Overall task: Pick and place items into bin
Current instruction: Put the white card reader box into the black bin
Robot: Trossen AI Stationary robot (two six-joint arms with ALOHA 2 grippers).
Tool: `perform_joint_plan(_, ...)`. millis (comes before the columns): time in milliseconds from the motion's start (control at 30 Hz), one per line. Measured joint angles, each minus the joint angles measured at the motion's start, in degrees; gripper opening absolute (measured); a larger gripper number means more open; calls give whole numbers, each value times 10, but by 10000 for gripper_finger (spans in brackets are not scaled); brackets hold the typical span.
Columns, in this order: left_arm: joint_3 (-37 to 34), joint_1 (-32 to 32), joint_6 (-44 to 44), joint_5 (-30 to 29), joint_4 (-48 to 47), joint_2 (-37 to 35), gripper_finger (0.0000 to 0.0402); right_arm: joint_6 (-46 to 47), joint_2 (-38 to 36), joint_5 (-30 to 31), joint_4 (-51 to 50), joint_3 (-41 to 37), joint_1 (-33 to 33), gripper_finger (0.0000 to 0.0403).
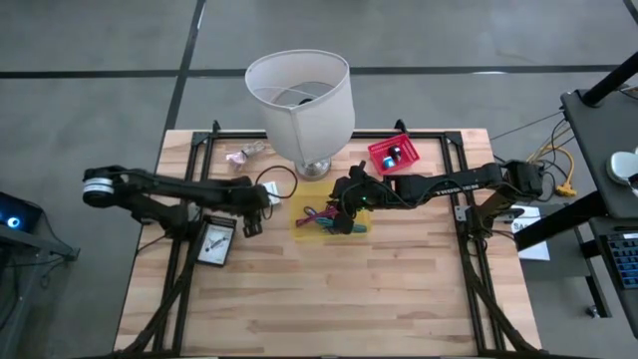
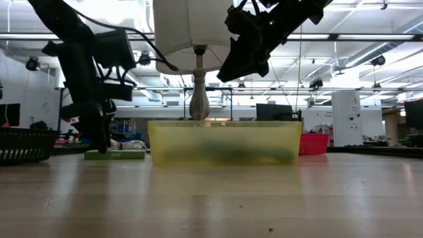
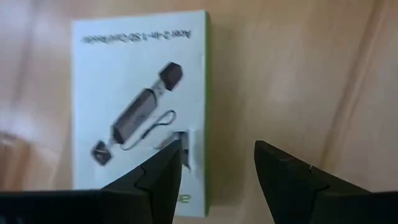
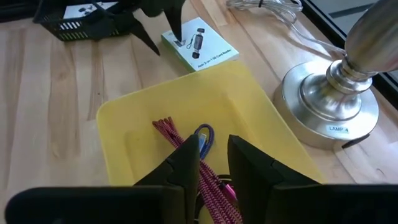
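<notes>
The left gripper hangs with fingers half open over a white card-reader box on the wooden surface. At its 3 o'clock, the right gripper, fingers narrowly parted, hovers over the yellow plastic bin holding a red braided cord.

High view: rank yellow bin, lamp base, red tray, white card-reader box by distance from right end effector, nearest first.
From the right end effector:
1. Yellow plastic bin, directly beneath it.
2. Silver lamp base, just behind the bin.
3. Red plastic tray, back right.
4. White card-reader box, far left under the left end effector.
</notes>
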Motion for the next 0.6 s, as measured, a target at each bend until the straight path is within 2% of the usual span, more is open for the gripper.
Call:
perform_joint_plan(133, 0, 20, 1, 42, 1, 20, 183, -1, 0, 0, 0, 0, 0, 75)
perform_joint_plan(400, -1, 53, 28, 49, 55, 49, 183, -2, 0, 0, -1, -1, 0, 72)
perform_joint_plan(600, -1, 88, 27, 131, 56, 93, 172, -3, 0, 0, -3, -2, 0, 69)
